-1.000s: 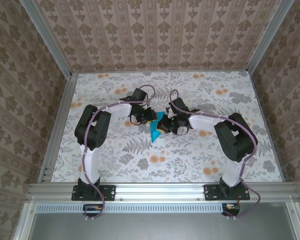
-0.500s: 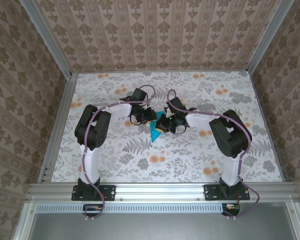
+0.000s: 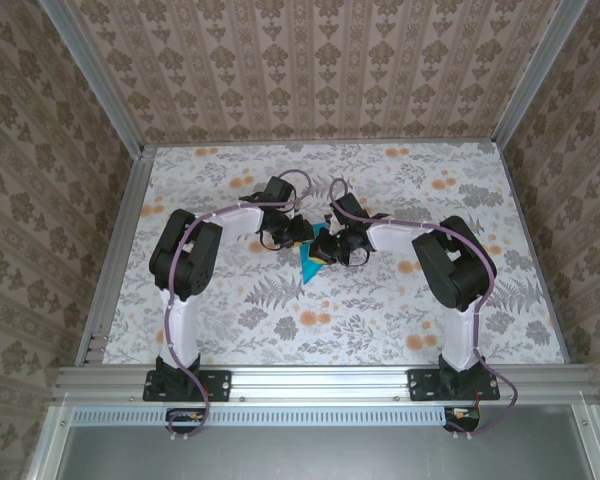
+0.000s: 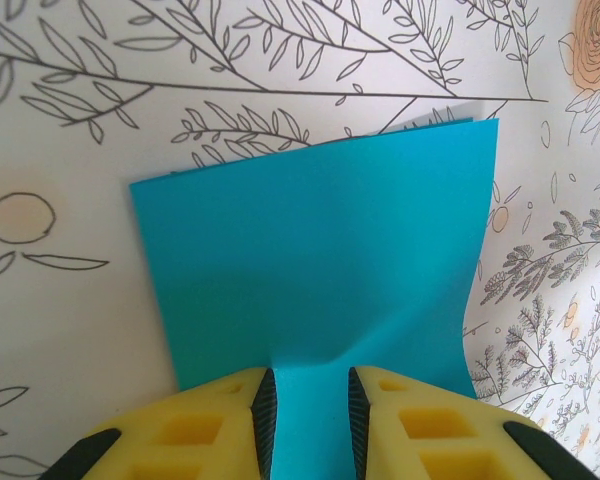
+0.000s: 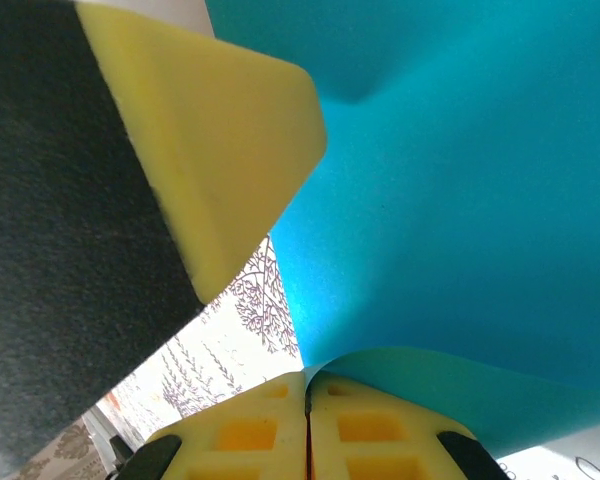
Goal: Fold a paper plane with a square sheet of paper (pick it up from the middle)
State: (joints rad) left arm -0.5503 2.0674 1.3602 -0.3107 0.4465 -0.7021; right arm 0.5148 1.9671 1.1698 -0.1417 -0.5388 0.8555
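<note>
The floral counter (image 3: 400, 300) is the work surface, and the square sheet of paper (image 4: 320, 270) is at its middle, between the two arms. At least part of the sheet is raised off the surface, and a second layer shows at its far edge. The left tool (image 4: 310, 385) stands at a narrow gap, its fingers apart over the sheet, which puckers at the pads. The right tool (image 5: 307, 385) is closed pad to pad and appears to pinch a curled edge. The left tool's finger (image 5: 210, 150) lies just beside the right tool. Hazards:

- Opposed pulling may tear or crumple the thin sheet.
- A weak pinch on the curled edge may let it slip out.
- Finger-to-finger contact may shift the grip and skew the crease.
</note>
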